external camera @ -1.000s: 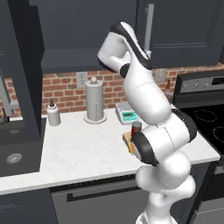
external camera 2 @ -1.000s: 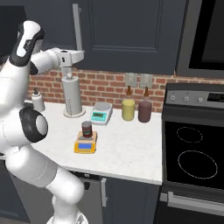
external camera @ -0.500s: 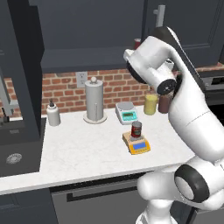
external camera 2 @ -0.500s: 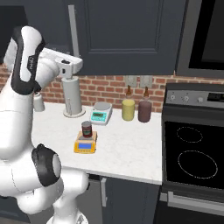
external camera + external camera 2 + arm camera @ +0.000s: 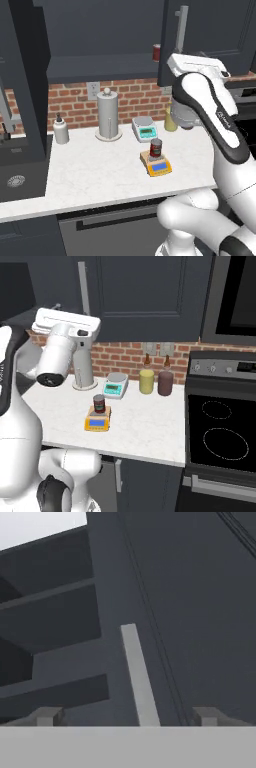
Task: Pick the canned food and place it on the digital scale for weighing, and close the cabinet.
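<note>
The canned food (image 5: 156,148) (image 5: 99,403), a dark red tin, stands upright on the yellow digital scale (image 5: 161,168) (image 5: 97,423) at the counter's front middle. My gripper (image 5: 127,717) is raised well above it, in front of the dark cabinet's right door (image 5: 215,35) (image 5: 145,296). It is open with nothing held. In the hand view the door's pale bar handle (image 5: 139,674) (image 5: 181,27) (image 5: 84,287) stands between the wide-apart fingertips (image 5: 47,716). The cabinet's left door (image 5: 25,75) is swung wide open, baring the shelves.
A white-grey scale (image 5: 145,129), a paper towel holder (image 5: 108,115) and a small bottle (image 5: 60,131) line the brick wall. A yellow jar (image 5: 146,381) and a dark jar (image 5: 165,383) stand near the stove (image 5: 220,431). A brighter red can (image 5: 156,51) sits on the cabinet shelf.
My arm has swung to the right and the hand now faces the right door's handle. The canned food has stayed on the scale.
</note>
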